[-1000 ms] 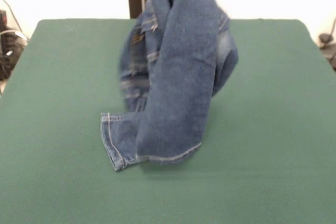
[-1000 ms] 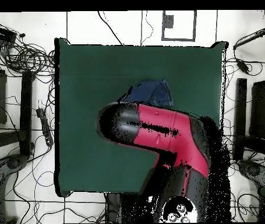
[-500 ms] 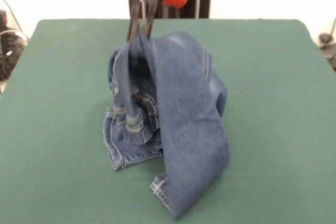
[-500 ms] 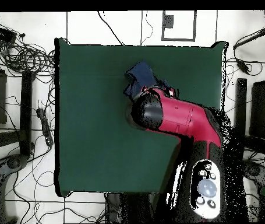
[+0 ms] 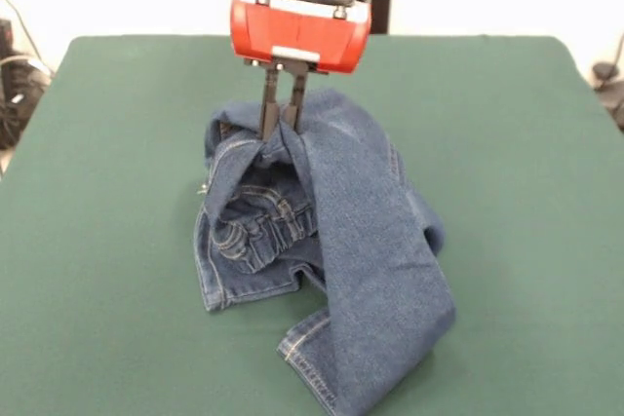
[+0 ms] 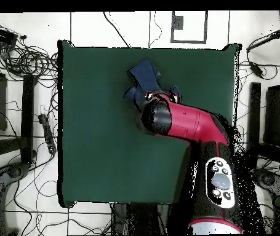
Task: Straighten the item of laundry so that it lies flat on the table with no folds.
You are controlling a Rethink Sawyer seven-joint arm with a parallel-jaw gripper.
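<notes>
The item of laundry [image 5: 361,250], a small pair of blue jeans, sits bunched in a heap near the middle of the green table [image 5: 107,241]. One leg runs down toward the near edge, its pale-stitched hem [image 5: 307,362] lying on the cloth. The waistband and pockets are crumpled on the left side of the heap. My gripper [image 5: 281,126] comes straight down from above and is shut on a raised fold at the top of the heap. In the overhead view the arm [image 6: 185,120] hides most of the jeans [image 6: 145,77].
Cables and stands [image 6: 25,61] lie on the floor around the table in the overhead view. A dark stand base [image 5: 606,73] shows past the table's right edge in the front view.
The gripper has come down with the jeans. The hanging cloth has sunk onto the table, and one leg now trails further toward the near edge.
</notes>
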